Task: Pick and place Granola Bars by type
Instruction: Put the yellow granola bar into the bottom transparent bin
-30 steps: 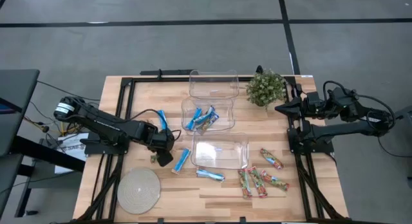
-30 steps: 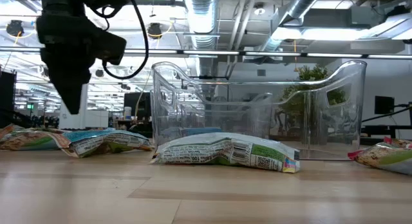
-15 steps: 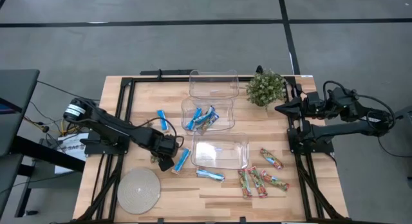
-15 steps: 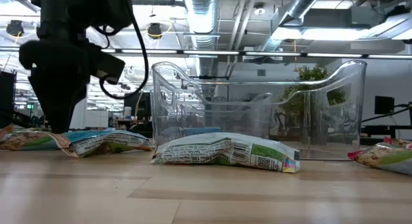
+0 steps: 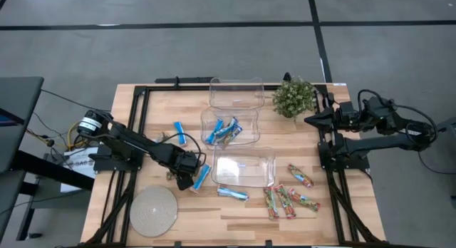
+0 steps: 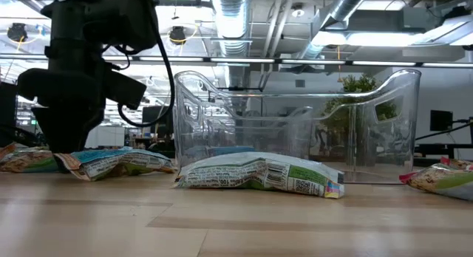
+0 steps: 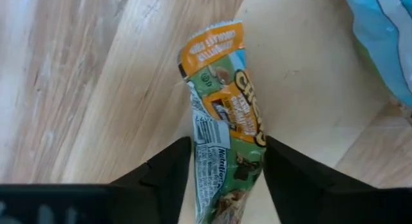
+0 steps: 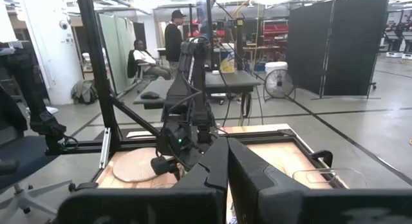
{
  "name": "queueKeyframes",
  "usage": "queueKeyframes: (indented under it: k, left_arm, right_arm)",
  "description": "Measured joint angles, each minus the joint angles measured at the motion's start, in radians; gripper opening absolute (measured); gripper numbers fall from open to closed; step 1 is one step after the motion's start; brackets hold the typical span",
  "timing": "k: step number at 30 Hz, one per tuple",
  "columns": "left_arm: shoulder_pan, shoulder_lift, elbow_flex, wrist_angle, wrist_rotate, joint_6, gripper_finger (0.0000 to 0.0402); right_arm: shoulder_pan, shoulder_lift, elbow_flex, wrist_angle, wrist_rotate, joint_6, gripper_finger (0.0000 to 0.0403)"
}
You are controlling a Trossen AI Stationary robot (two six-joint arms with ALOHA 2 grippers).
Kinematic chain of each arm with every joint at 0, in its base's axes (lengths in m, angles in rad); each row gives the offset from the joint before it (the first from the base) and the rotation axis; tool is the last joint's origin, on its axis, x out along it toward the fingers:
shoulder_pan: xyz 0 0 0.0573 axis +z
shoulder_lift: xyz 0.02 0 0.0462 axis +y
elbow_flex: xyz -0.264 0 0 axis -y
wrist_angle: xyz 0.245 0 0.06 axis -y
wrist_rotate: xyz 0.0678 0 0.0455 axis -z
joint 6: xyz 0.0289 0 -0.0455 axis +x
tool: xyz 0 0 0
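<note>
An orange-and-green granola bar [image 7: 222,121] lies flat on the wood at the table's left. My left gripper [image 7: 226,147] points straight down over it, open, one finger on each long side; it also shows from overhead [image 5: 187,175] and from table height [image 6: 66,131]. A bright blue bar [image 5: 201,177] lies just to its right. Blue bars fill the middle clear bin [image 5: 229,127]. More orange-green bars [image 5: 285,202] lie at the near right. My right gripper [image 5: 310,120] is shut, held high at the table's right edge. My left gripper's fingers [image 7: 174,166] come from above, pointing down, and stand along both long sides of the orange-and-green bar's lower half [image 7: 225,176]. The bar lies flat on the table. I cannot tell whether the fingers touch the wrapper.
Two other clear bins stand at the far middle [image 5: 236,93] and the near middle [image 5: 244,167]. A small potted plant [image 5: 293,97] is at the far right, a grey round disc [image 5: 153,210] at the near left. Loose blue bars [image 5: 182,132] [image 5: 233,194] lie nearby.
My left gripper has come down toward the table, drifting a little toward the near edge and the right, and now stands low around the orange-and-green bar. The bar has stayed where it lay.
</note>
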Motion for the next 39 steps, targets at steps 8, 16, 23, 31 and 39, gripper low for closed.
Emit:
queueKeyframes:
  k: [8,16,23,31,39]
  left_arm:
    - [0.014,0.001,-0.002,-0.006,0.004,0.011,0.0082]
    - [0.014,-0.011,-0.004,0.003,0.004,0.017,0.0025]
    - [0.039,-0.112,-0.006,0.022,-0.044,0.022,0.0011]
    - [0.074,-0.311,-0.006,0.037,-0.100,-0.026,0.0011]
    - [0.100,-0.508,-0.005,0.172,-0.165,-0.113,0.0017]
  right_arm:
    - [0.000,0.000,0.000,0.000,0.000,0.000,0.0000]
    - [0.000,0.000,0.000,0.000,0.000,0.000,0.0000]
    - [0.000,0.000,0.000,0.000,0.000,0.000,0.0000]
    - [0.000,0.000,0.000,0.000,0.000,0.000,0.0000]
    - [0.000,0.000,0.000,0.000,0.000,0.000,0.0000]
